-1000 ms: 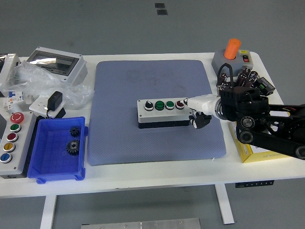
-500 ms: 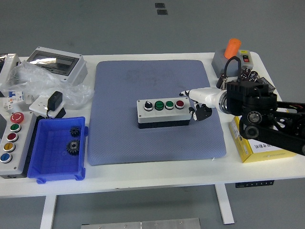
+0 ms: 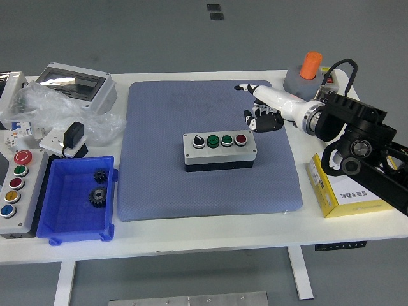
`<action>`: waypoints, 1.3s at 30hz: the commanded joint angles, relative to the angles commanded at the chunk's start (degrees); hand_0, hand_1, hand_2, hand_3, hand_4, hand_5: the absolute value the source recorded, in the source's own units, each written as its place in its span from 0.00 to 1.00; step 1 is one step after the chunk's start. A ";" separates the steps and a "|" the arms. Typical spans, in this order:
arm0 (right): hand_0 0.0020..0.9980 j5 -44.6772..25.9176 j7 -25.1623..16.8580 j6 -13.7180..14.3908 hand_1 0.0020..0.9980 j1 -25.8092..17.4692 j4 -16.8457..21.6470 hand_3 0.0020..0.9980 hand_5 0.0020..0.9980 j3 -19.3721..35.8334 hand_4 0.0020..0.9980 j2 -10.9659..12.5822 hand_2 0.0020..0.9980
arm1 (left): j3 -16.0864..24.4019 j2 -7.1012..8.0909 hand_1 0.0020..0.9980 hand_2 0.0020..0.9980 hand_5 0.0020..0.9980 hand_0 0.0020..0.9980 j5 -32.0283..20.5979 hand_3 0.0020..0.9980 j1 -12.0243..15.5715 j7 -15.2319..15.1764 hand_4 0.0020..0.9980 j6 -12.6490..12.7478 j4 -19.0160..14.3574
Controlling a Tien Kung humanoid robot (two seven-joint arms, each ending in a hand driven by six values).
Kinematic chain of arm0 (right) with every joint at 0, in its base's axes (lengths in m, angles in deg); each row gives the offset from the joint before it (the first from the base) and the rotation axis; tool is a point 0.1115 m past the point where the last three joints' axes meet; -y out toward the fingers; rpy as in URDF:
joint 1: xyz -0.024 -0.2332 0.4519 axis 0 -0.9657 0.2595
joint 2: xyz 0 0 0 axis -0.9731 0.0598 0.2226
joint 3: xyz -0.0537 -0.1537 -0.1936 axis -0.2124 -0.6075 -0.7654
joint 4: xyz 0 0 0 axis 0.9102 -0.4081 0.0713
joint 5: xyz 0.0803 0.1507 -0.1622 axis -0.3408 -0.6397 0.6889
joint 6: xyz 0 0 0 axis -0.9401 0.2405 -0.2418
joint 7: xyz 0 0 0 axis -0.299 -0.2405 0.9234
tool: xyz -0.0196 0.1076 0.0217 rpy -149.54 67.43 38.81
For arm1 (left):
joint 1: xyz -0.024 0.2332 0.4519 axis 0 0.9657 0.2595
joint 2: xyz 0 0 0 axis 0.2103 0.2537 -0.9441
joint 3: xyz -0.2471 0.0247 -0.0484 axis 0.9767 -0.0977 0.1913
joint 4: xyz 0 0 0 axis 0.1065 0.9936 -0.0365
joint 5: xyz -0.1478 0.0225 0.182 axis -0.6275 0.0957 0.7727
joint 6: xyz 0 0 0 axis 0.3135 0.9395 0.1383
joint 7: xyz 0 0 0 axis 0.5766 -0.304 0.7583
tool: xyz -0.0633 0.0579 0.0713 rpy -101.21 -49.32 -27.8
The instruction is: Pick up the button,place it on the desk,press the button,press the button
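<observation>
**Q:** Where is the robot's right hand [image 3: 260, 109]?

**A:** Above the far right part of the blue-grey mat [image 3: 159, 185], reaching in from the right on a black arm. One white finger points out toward the mat's far edge; the other fingers are curled under the palm. It holds nothing.

**Q:** And the button box [image 3: 219, 150]?

**A:** Nearer the camera than the hand and a little to its left, flat on the mat, clear of the fingers. It is a grey box on a black base with four controls in a row: a black knob, two green buttons, and a red button at the end closest to the hand.

**Q:** What lies behind the hand?

**A:** To its right, at the table's far corner, a grey box with an orange stop button [image 3: 310, 64]. Below the arm, a yellow carton [image 3: 331, 194] sits at the mat's right side.

**Q:** And far to the hand's left?

**A:** A blue bin [image 3: 54, 220] with two dark gears [image 3: 97, 196], a long control box [image 3: 14, 182] with coloured buttons, a grey enclosure [image 3: 76, 86] with a clear lid, and crumpled plastic wrap [image 3: 38, 102]. The left hand is out of view.
</observation>
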 joint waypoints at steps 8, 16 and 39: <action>0.55 -6.17 -17.25 17.84 0.59 -12.64 -5.71 0.81 0.24 14.32 0.60 -5.52 0.63 | -1.45 -0.35 0.69 0.57 0.06 0.71 -0.95 0.61 -0.58 0.70 0.63 1.72 0.00; 0.61 -19.79 -34.27 29.99 0.65 -22.69 -9.12 0.74 0.31 19.72 0.64 -8.55 0.68 | -2.10 -0.11 0.69 0.57 0.09 0.71 -1.26 0.61 -0.81 1.23 0.56 2.02 0.00; 0.75 -29.31 -53.71 34.53 0.72 -30.29 -8.14 0.77 0.64 26.65 0.84 -8.98 0.75 | -0.45 0.68 0.68 0.59 0.25 0.70 0.20 0.64 -1.38 6.94 0.65 1.74 0.00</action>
